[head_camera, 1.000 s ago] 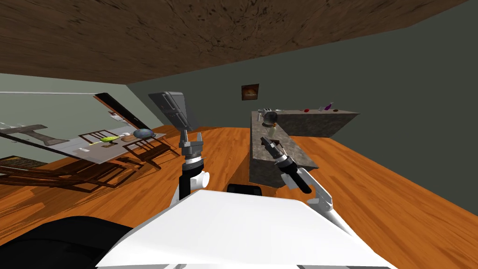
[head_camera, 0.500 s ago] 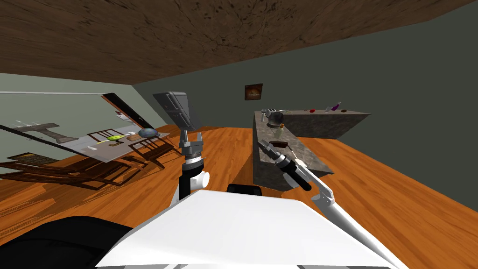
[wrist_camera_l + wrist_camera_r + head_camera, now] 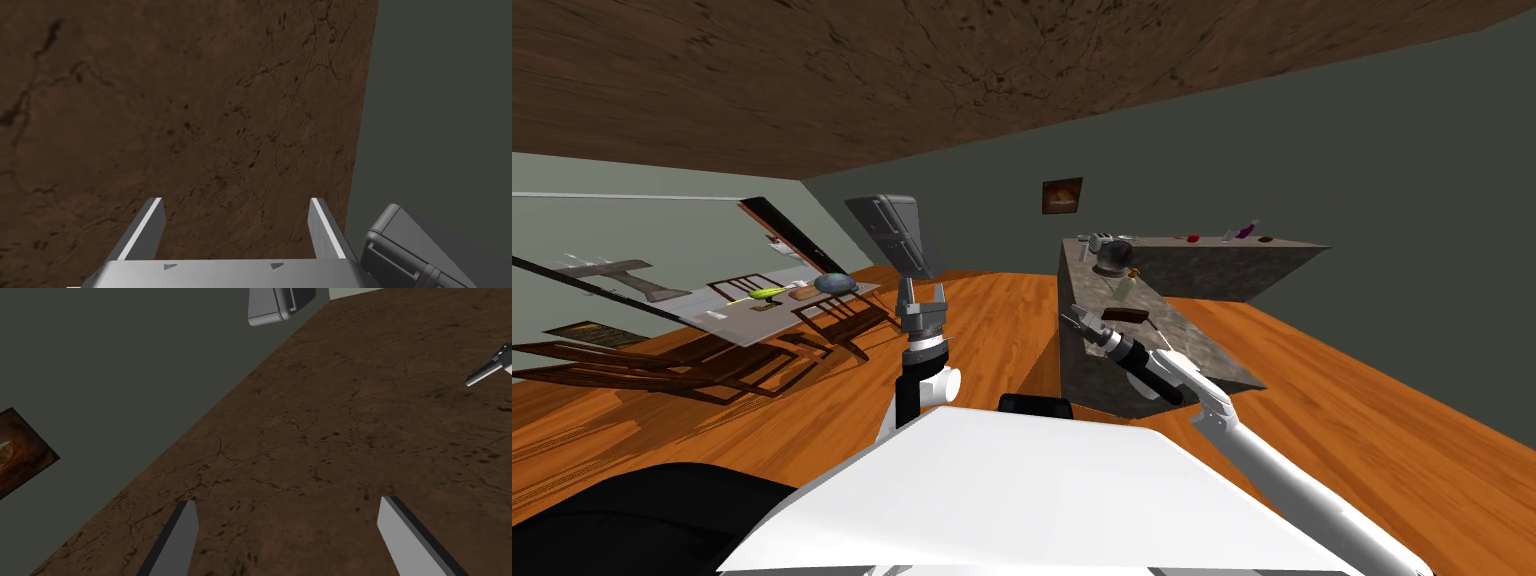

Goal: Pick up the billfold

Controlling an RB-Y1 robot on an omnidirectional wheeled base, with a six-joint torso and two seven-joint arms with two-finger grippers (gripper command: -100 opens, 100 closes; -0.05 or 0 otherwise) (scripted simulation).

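The billfold [image 3: 1124, 314] is a flat dark brown piece lying on the grey stone counter [image 3: 1202, 352], in the head view. My right gripper [image 3: 1071, 319] hovers just left of it, over the counter's near edge, pointing up and away. In the right wrist view its fingers [image 3: 287, 502] stand open with nothing between them. My left gripper [image 3: 922, 290] is held upright in front of my chest, well left of the counter, and is open and empty [image 3: 236, 202].
A small bottle [image 3: 1128, 285] and a dark round pot [image 3: 1110, 258] stand on the counter beyond the billfold, with several small items at its far end. A table [image 3: 737, 318] with wooden chairs is at the left. A grey cabinet [image 3: 892, 235] stands behind my left gripper.
The whole head view has shifted, so I have moved: the counter now sits further right and nearer. My right arm's elbow has swung out to the right, while its gripper has hardly moved in the view. The left arm holds still.
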